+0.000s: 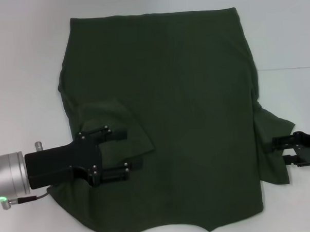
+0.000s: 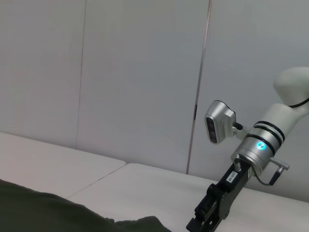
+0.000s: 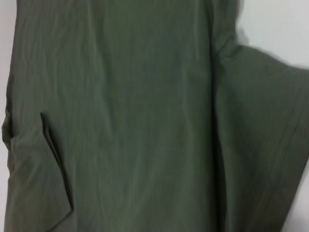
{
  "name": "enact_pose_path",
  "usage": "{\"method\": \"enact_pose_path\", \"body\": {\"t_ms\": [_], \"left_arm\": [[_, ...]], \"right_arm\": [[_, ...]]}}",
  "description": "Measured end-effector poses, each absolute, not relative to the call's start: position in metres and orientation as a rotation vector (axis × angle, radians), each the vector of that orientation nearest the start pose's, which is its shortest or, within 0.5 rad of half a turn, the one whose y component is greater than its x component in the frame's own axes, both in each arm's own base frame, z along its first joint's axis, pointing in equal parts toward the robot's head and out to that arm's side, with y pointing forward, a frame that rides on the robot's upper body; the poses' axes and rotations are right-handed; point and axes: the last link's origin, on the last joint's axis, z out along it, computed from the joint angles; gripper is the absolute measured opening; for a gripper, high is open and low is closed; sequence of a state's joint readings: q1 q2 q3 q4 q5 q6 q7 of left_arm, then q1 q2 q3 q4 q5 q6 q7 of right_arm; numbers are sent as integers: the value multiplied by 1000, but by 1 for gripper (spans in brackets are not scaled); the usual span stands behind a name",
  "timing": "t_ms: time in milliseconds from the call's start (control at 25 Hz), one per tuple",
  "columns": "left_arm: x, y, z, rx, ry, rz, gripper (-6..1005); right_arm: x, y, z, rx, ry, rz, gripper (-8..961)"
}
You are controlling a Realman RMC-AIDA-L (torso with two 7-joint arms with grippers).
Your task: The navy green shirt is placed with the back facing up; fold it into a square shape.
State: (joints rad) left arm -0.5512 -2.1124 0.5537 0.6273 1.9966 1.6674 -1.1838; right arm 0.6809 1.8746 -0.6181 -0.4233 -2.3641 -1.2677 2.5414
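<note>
Left tool (image 1: 126,150) open over lengthwise navy green shirt (image 1: 185,94), collar nearest.

No readable text, brand or number anywhere. One small white label with dark marks sits on the black wrist block of the right arm (image 2: 232,177), just behind its gripper; the marks are too small to make out.
</note>
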Motion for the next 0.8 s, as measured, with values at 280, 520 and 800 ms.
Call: {"method": "enact_pose_path", "body": {"t_ms": [280, 520, 800], "left_arm": [[-245, 324, -1, -2699, -379, -884, 817], [-245, 325, -1, -2696, -382, -882, 816], [-247, 325, -1, -2690, -394, -880, 816]], "right_arm": [[327, 376, 43, -1898, 2055, 354, 708], [329, 378, 44, -1885, 2042, 350, 564], [330, 380, 44, -1914, 1994, 332, 341]]}}
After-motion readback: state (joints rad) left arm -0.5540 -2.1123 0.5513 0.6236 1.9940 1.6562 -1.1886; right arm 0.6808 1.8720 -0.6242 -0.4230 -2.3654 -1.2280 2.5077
